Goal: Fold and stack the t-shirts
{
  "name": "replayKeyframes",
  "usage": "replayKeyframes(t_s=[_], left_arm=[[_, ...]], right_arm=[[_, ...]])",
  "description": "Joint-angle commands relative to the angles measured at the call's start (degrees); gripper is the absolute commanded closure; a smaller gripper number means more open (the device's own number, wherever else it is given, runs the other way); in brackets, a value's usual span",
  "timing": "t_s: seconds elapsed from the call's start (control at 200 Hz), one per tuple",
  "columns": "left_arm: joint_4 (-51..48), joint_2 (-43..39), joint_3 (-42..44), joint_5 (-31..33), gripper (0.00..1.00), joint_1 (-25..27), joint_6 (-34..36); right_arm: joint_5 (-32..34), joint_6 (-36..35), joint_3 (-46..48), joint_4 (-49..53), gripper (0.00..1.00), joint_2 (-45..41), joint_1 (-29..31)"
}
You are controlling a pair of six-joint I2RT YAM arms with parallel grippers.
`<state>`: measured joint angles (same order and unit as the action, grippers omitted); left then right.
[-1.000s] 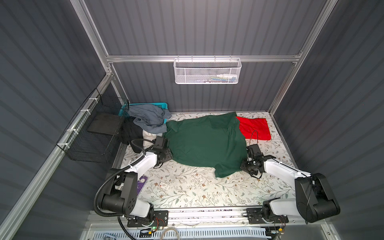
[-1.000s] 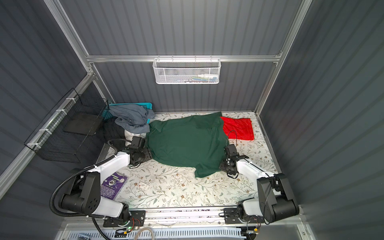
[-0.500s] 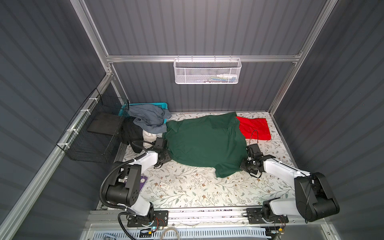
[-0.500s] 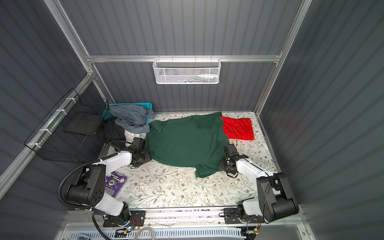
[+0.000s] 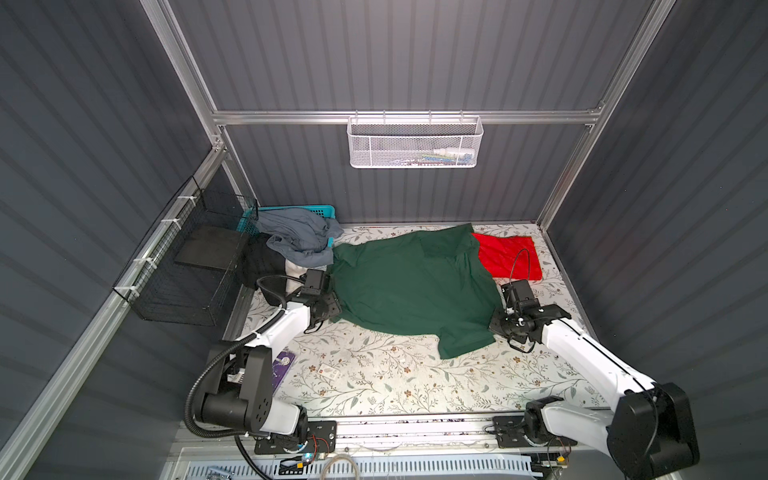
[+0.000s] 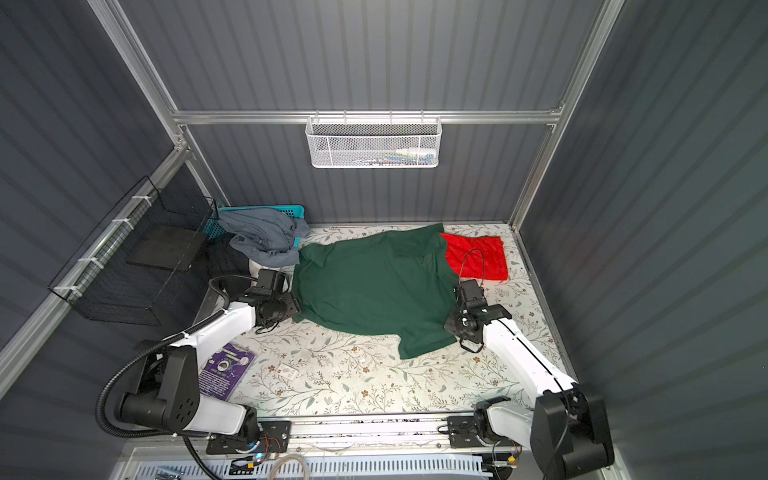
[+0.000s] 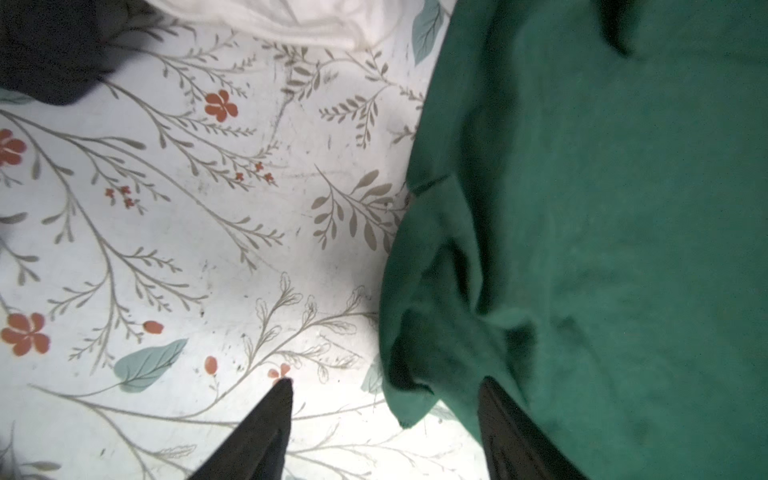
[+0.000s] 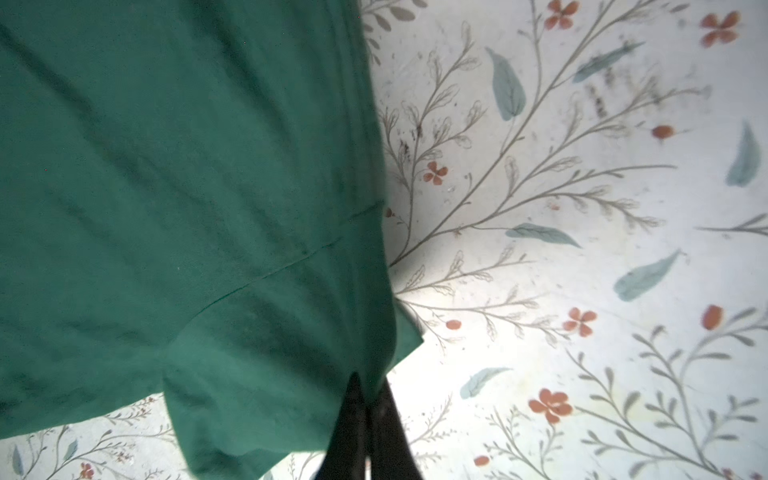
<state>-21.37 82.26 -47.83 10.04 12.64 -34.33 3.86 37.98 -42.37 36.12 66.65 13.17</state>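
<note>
Edgewise, green t-shirt, in right end effector

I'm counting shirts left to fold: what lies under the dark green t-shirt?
The dark green t-shirt covers one edge of the red t-shirt. The floral table shows around it; anything else beneath is hidden.

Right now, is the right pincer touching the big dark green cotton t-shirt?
Touching. The right wrist view shows the right pincer shut on an edge of the dark green cotton t-shirt.
</note>
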Motion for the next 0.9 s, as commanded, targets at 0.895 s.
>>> replayKeyframes(t_s=[0.895], left_arm=[[-1.0,-2.4,8.5,-11.6,0.52,-0.4,-3.2]], right_arm=[[1.4,0.6,-2.1,9.3,1.0,-2.2,0.2]])
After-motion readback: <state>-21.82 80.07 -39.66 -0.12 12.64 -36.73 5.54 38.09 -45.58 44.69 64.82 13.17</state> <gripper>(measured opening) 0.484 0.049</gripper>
